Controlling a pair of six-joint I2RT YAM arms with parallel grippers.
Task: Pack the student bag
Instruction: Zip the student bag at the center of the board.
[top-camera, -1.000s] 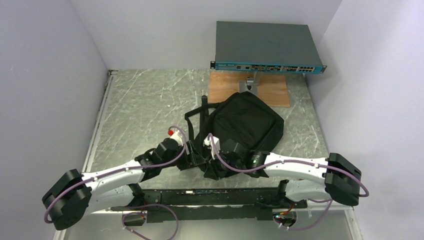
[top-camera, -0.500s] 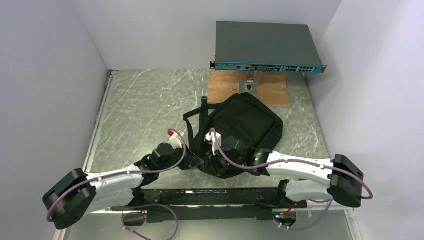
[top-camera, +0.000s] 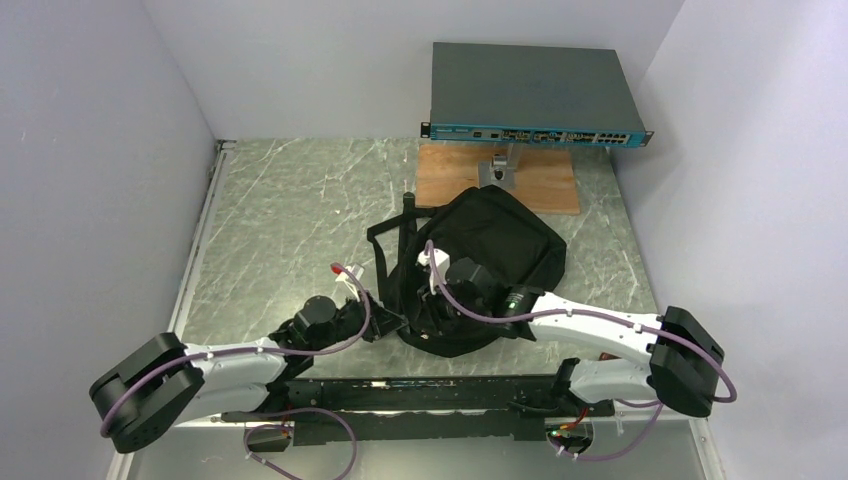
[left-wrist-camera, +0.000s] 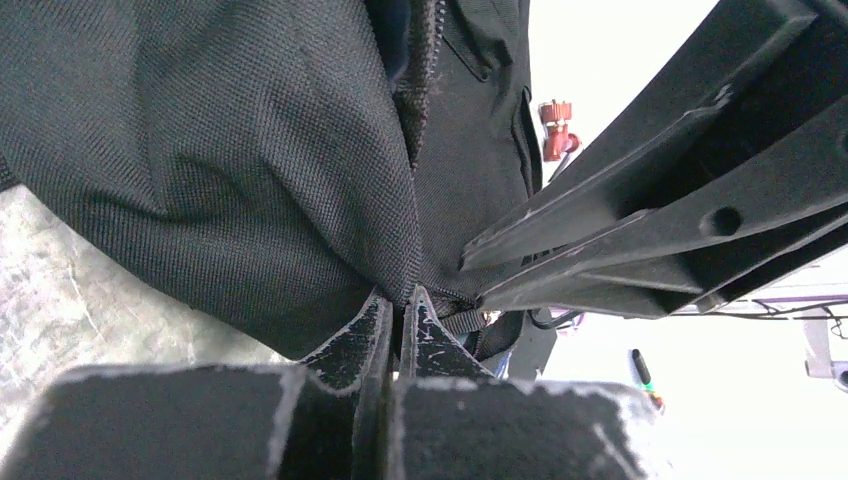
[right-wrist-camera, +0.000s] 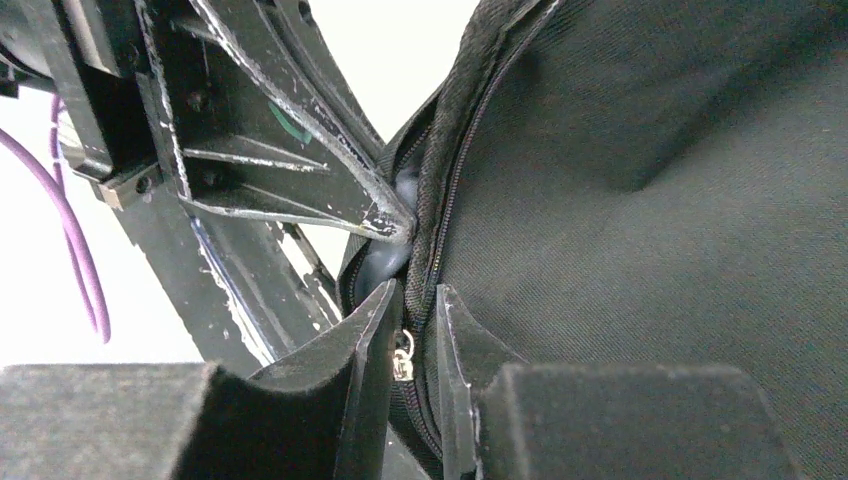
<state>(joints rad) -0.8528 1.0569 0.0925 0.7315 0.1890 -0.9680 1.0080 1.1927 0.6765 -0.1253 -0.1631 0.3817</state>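
The student bag (top-camera: 500, 238), a soft black backpack, lies mid-table with its straps (top-camera: 388, 240) trailing left. Both grippers meet at its near-left edge. My left gripper (top-camera: 397, 322) is shut on a fold of the bag's fabric (left-wrist-camera: 250, 150), which is pinched between its fingertips (left-wrist-camera: 402, 300). My right gripper (top-camera: 432, 312) is slightly open around the bag's zipper edge (right-wrist-camera: 440, 200), with the jaws (right-wrist-camera: 418, 300) astride the zip band and a small silver pull (right-wrist-camera: 403, 365) between them. The bag's inside is hidden.
A flat grey rack-mount box with a teal front (top-camera: 535, 95) sits at the back on a stand over a wooden board (top-camera: 445, 180). White walls close in left and right. A black rail (top-camera: 420, 395) runs along the near edge.
My left gripper has closed onto the bag's fabric. The right arm has pushed a little toward the back along the bag's edge.
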